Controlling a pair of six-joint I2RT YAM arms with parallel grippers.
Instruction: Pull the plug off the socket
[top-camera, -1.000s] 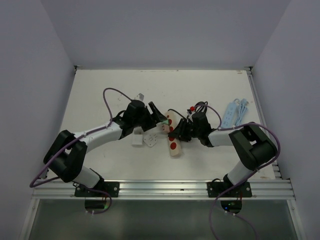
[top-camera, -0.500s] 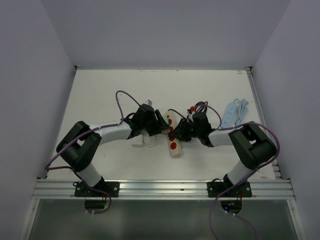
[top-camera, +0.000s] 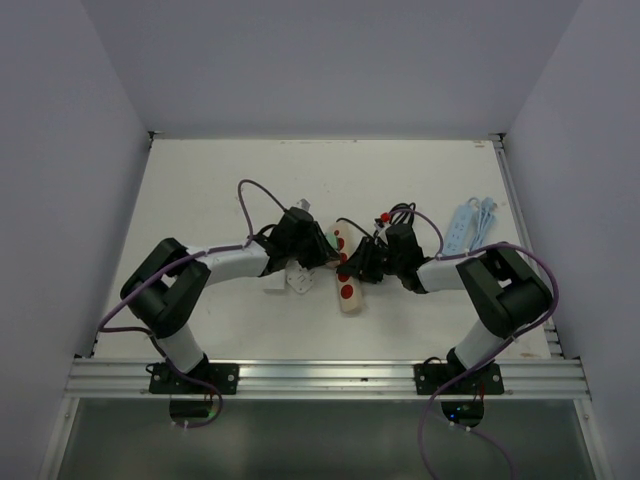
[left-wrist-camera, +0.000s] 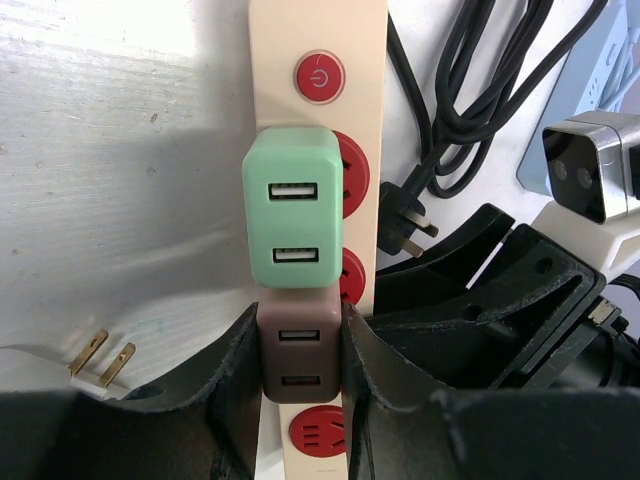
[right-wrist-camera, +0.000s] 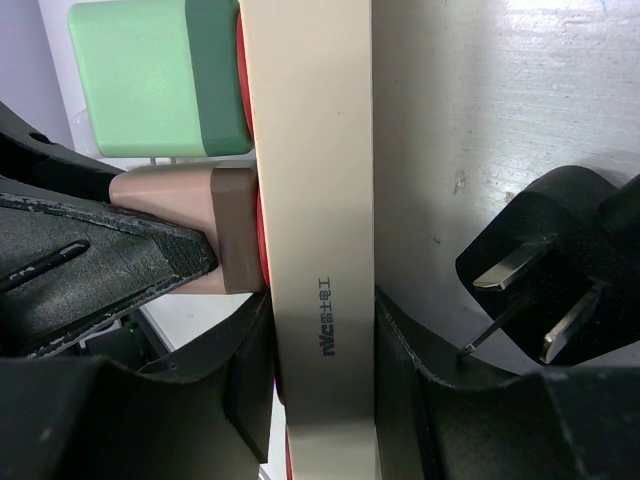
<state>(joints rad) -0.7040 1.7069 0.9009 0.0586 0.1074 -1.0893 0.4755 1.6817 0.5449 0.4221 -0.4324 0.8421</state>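
The left pincer (left-wrist-camera: 300, 378) is clamping the brown USB plug (left-wrist-camera: 300, 340) standing up from the power strip (right-wrist-camera: 320, 180), while the right pincer (right-wrist-camera: 322, 360) is gripping that strip crosswise just beside it.

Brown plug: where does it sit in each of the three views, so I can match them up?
Top external: hidden inside the left claw, at the left edge of the cream power strip.
Left wrist: brown plug lower centre, gripped from both sides, just below the green charger.
Right wrist: left of centre, pressed against the strip.
Shared landmark: the cream power strip, in all three.
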